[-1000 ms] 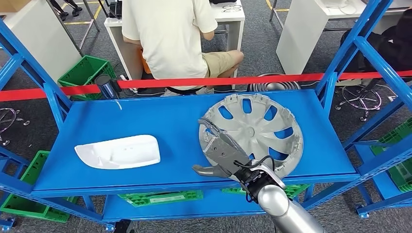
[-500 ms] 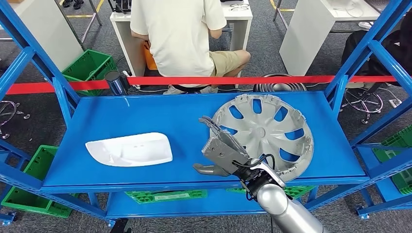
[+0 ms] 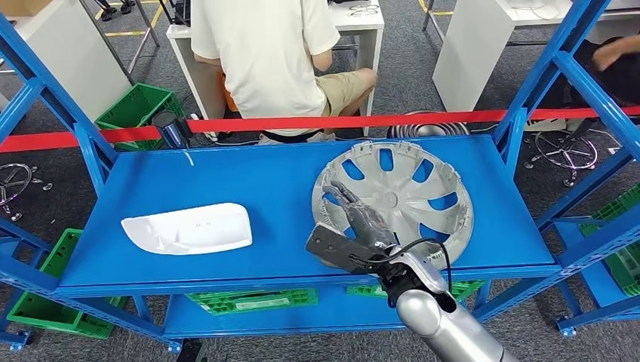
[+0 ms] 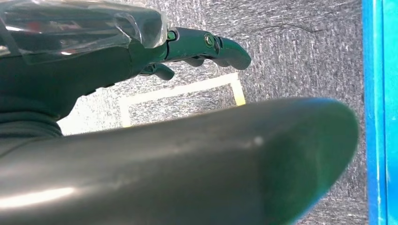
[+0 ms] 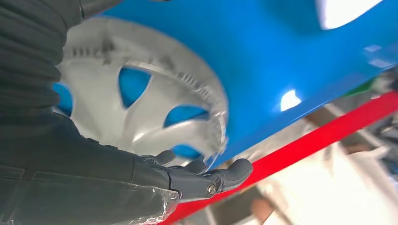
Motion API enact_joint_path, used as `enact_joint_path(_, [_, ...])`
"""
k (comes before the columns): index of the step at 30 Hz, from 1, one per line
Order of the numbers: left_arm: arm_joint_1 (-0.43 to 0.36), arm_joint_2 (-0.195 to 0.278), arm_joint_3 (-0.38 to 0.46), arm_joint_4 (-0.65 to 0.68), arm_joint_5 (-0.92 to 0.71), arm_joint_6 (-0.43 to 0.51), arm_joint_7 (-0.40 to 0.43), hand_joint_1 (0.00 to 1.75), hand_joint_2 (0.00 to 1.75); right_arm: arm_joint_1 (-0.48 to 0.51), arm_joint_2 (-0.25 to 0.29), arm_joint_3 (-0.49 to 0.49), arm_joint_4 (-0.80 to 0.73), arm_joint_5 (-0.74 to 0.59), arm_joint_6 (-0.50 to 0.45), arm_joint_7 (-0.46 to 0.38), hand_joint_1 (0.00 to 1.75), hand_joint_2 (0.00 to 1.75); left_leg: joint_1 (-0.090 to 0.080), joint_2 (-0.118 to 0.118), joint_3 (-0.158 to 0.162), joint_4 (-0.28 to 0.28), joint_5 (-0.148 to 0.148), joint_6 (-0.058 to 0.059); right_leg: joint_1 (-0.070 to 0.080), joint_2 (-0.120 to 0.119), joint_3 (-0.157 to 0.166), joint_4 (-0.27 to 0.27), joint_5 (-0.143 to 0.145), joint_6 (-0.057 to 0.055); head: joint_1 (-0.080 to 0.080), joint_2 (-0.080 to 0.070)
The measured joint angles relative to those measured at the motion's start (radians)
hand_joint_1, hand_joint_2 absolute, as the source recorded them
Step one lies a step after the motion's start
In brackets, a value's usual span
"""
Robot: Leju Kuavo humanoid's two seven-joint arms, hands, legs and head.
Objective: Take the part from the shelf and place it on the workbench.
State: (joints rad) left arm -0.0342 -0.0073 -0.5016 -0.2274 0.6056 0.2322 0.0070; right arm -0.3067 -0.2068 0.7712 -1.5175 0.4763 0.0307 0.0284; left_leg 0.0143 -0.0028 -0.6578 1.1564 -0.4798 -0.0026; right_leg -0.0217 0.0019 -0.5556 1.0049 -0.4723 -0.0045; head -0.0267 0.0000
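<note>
- Our right hand (image 3: 355, 230), fingers spread, is in the air above the grey spoked hubcap (image 3: 407, 197).
- Smooth white part (image 3: 189, 228) lies well apart on the blue shelf (image 3: 264, 181).
- Left hand (image 4: 141, 47): fingers apart, empty.

grey carpet floor (image 3: 423, 68) with yellow tape lines. white desks at twelve (image 3: 361, 23) and one o'clock (image 3: 483, 45), a person (image 3: 264, 60) seated. red barrier tape (image 3: 362, 122) crosses. green crates (image 3: 132, 109) at ten and below.

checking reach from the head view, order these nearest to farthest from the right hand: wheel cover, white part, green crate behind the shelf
1. wheel cover: under the right hand, on the shelf's right.
2. white part: shelf's left side.
3. green crate: floor beyond the shelf's far left corner.
</note>
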Motion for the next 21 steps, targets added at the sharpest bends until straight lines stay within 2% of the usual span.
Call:
enact_joint_path(2, [-0.001, 0.001, -0.003, 0.000, 0.004, 0.000, -0.001, 0.00, 0.00, -0.007, -0.006, 0.003, 0.003, 0.055, 0.003, 0.022, 0.00, 1.75, -0.006, 0.000, 0.061, -0.118, 0.036, 0.015, 0.004, 0.001, -0.003, 0.000, 0.001, 0.003, 0.000, 0.000])
enact_joint_path(3, [0.000, 0.002, -0.004, 0.000, 0.005, 0.001, -0.001, 0.00, 0.00, -0.009, -0.009, 0.005, 0.004, 0.068, 0.005, 0.027, 0.00, 1.75, -0.010, 0.000, 0.072, -0.144, 0.038, 0.021, 0.004, 0.001, -0.005, 0.000, 0.003, 0.006, 0.001, 0.000])
enact_joint_path(6, [0.001, 0.004, -0.005, 0.000, 0.006, 0.002, -0.001, 0.00, 0.00, -0.012, -0.017, 0.010, 0.006, 0.078, 0.008, 0.033, 0.00, 1.75, -0.013, 0.001, 0.076, -0.164, 0.042, 0.035, 0.004, 0.000, -0.011, -0.003, 0.005, 0.020, 0.001, 0.000])
enact_joint_path(7, [0.000, 0.004, -0.006, 0.000, 0.006, 0.002, -0.002, 0.00, 0.00, -0.014, -0.021, 0.011, 0.007, 0.079, 0.008, 0.034, 0.00, 1.75, -0.012, 0.002, 0.080, -0.174, 0.048, 0.042, 0.004, 0.000, -0.019, 0.012, -0.004, 0.022, 0.001, 0.000])
enact_joint_path(8, [-0.001, 0.003, -0.006, 0.000, 0.006, 0.002, -0.002, 0.00, 0.00, -0.016, -0.024, 0.013, 0.007, 0.080, 0.008, 0.034, 0.00, 1.75, -0.009, 0.003, 0.084, -0.183, 0.053, 0.048, 0.005, -0.001, -0.036, 0.045, -0.021, 0.021, 0.002, 0.000])
enact_joint_path(10, [-0.002, 0.003, -0.007, 0.000, 0.006, 0.002, -0.002, 0.00, 0.00, -0.018, -0.032, 0.016, 0.010, 0.080, 0.009, 0.035, 0.00, 1.75, -0.008, 0.003, 0.084, -0.189, 0.058, 0.053, 0.004, -0.001, -0.097, 0.172, -0.075, 0.015, 0.004, 0.000])
enact_joint_path(11, [-0.002, 0.003, -0.007, 0.000, 0.006, 0.002, -0.002, 0.00, 0.00, -0.017, -0.035, 0.018, 0.011, 0.083, 0.009, 0.037, 0.00, 1.75, -0.009, 0.003, 0.082, -0.188, 0.058, 0.053, 0.003, -0.001, -0.129, 0.237, -0.096, 0.015, 0.004, 0.000])
enact_joint_path(12, [-0.001, 0.002, -0.007, 0.000, 0.007, 0.002, -0.002, 0.00, 0.00, -0.016, -0.038, 0.020, 0.013, 0.091, 0.012, 0.040, 0.00, 1.75, -0.009, 0.002, 0.081, -0.187, 0.058, 0.053, 0.003, -0.001, -0.148, 0.276, -0.105, 0.020, 0.004, 0.000])
enact_joint_path(13, [-0.001, 0.002, -0.008, 0.000, 0.009, 0.002, -0.002, 0.00, 0.00, -0.015, -0.041, 0.022, 0.015, 0.104, 0.016, 0.046, 0.00, 1.75, -0.009, 0.002, 0.080, -0.186, 0.058, 0.053, 0.001, -0.001, -0.149, 0.277, -0.099, 0.028, 0.004, 0.000])
enact_joint_path(14, [0.000, 0.000, -0.008, 0.000, 0.012, 0.002, -0.002, 0.00, 0.00, -0.016, -0.044, 0.022, 0.015, 0.123, 0.023, 0.055, 0.00, 1.75, -0.009, 0.001, 0.080, -0.183, 0.057, 0.051, -0.001, -0.002, -0.127, 0.233, -0.078, 0.039, 0.004, 0.000])
enact_joint_path(15, [0.000, 0.000, -0.008, -0.001, 0.014, 0.002, -0.002, 0.00, 0.00, -0.017, -0.048, 0.023, 0.015, 0.144, 0.033, 0.066, 0.00, 1.75, -0.008, 0.000, 0.079, -0.178, 0.055, 0.048, -0.003, -0.002, -0.091, 0.162, -0.050, 0.050, 0.004, 0.000])
enact_joint_path(16, [-0.001, -0.001, -0.008, -0.001, 0.017, 0.001, -0.002, 0.00, 0.00, -0.018, -0.052, 0.023, 0.015, 0.164, 0.045, 0.077, 0.00, 1.75, -0.011, 0.000, 0.077, -0.171, 0.051, 0.043, -0.004, -0.002, -0.056, 0.092, -0.026, 0.054, 0.004, 0.000])
enact_joint_path(17, [-0.001, -0.002, -0.009, -0.001, 0.019, 0.001, -0.002, 0.00, 0.00, -0.019, -0.056, 0.023, 0.014, 0.182, 0.058, 0.090, 0.00, 1.75, -0.013, 0.000, 0.073, -0.163, 0.048, 0.038, -0.004, -0.002, -0.030, 0.039, -0.009, 0.052, 0.004, 0.000])
enact_joint_path(18, [-0.001, -0.001, -0.009, -0.001, 0.021, 0.001, -0.002, 0.00, 0.00, -0.019, -0.060, 0.023, 0.013, 0.198, 0.074, 0.103, 0.00, 1.75, -0.014, 0.000, 0.069, -0.158, 0.046, 0.032, -0.003, -0.001, -0.017, 0.013, -0.002, 0.046, 0.003, 0.000])
enact_joint_path(21, [0.000, 0.000, -0.013, -0.001, 0.024, 0.001, -0.003, 0.00, 0.00, -0.014, -0.074, 0.023, 0.005, 0.231, 0.132, 0.141, 0.00, 1.75, -0.011, 0.000, 0.062, -0.152, 0.045, 0.019, -0.001, 0.000, -0.017, 0.006, 0.006, 0.024, 0.003, 0.000])
